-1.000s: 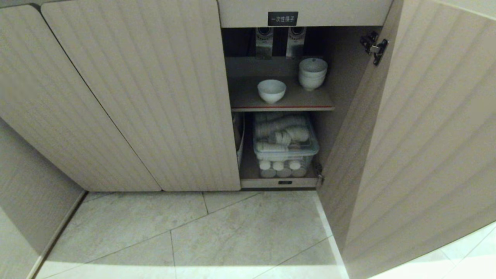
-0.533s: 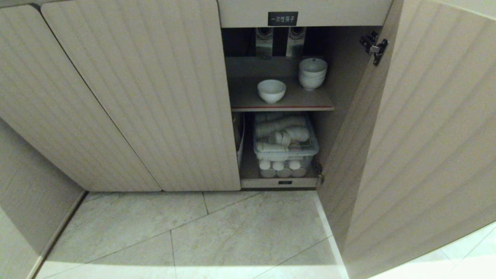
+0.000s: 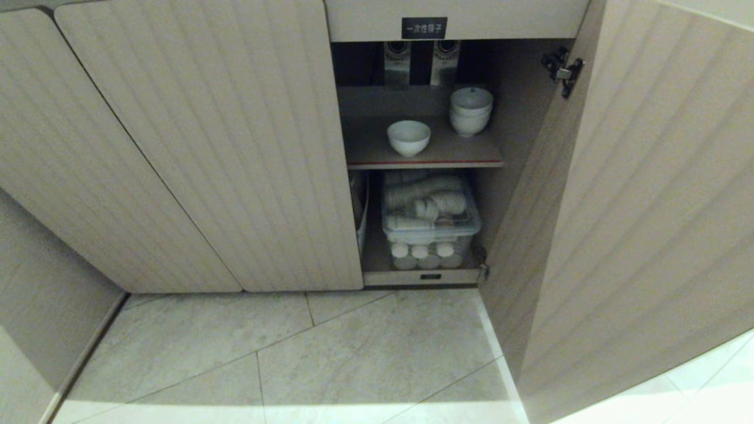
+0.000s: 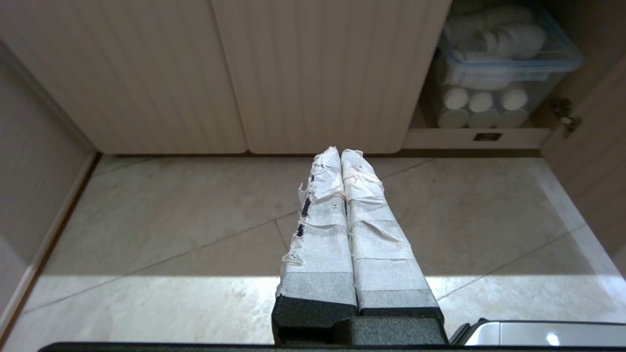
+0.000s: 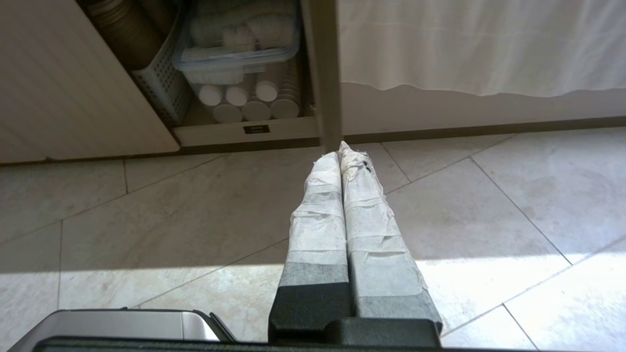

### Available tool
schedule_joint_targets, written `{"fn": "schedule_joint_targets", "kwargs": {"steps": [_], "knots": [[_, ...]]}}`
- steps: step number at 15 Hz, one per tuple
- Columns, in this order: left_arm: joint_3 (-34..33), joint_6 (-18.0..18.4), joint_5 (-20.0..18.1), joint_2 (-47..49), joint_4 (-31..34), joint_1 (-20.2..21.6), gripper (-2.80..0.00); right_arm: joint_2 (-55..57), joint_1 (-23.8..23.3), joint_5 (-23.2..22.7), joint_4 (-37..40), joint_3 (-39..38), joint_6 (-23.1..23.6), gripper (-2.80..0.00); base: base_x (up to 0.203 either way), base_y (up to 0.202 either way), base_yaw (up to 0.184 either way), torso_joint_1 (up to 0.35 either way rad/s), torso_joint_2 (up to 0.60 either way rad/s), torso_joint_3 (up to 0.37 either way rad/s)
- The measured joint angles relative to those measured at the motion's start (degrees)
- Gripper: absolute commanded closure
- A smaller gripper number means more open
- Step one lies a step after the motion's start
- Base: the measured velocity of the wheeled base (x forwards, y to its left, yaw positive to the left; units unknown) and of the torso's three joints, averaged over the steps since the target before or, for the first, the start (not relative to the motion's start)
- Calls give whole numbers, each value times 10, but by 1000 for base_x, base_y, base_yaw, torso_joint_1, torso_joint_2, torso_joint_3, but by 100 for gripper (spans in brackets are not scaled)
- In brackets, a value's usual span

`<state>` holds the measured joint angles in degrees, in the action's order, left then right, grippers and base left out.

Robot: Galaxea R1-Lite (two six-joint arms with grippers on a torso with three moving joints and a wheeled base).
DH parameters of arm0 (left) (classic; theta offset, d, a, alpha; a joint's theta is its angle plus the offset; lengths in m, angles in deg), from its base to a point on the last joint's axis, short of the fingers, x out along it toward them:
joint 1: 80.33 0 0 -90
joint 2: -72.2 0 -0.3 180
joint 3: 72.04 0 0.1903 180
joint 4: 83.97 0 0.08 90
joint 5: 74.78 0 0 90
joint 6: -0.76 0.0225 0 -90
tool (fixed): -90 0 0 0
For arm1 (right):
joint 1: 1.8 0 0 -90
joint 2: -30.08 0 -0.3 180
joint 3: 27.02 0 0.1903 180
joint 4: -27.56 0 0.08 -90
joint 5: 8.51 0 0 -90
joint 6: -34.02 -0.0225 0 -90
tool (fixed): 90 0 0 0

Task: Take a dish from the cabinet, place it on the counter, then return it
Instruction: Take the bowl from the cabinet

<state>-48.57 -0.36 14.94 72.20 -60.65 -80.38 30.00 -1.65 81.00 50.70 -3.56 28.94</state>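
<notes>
A small white dish (image 3: 409,137) stands alone near the front of the brown, red-edged shelf (image 3: 465,159) inside the cabinet (image 3: 206,147), whose right door (image 3: 648,206) hangs wide open. A stack of similar white bowls (image 3: 471,111) sits behind it to the right. The counter is out of view. Neither gripper shows in the head view. My left gripper (image 4: 340,152) hangs shut and empty over the floor tiles, facing the closed doors. My right gripper (image 5: 338,149) is likewise shut and empty, low over the floor, near the open door's edge (image 5: 325,73).
Under the shelf a clear lidded tub (image 3: 430,212) holds white items and rolls of paper cups (image 3: 427,254); a perforated grey basket (image 5: 164,83) stands beside it. A black label (image 3: 424,27) is above the opening. Pale floor tiles (image 3: 330,353) stretch before the cabinet.
The whole head view has shifted slightly left, so the camera has moved. Dish and bowls stay where they were on the shelf.
</notes>
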Motion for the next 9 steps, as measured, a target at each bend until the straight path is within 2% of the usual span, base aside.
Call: {"fn": "schedule_joint_targets", "kwargs": {"steps": [2,9], "knots": [[0,0,-1,0,0,0,0,0,0,0,0,0,0,0,2,120,-1,5,4,7],[0,0,0,0,0,0,0,0,0,0,0,0,0,0,0,198,0,4,4,3]]}}
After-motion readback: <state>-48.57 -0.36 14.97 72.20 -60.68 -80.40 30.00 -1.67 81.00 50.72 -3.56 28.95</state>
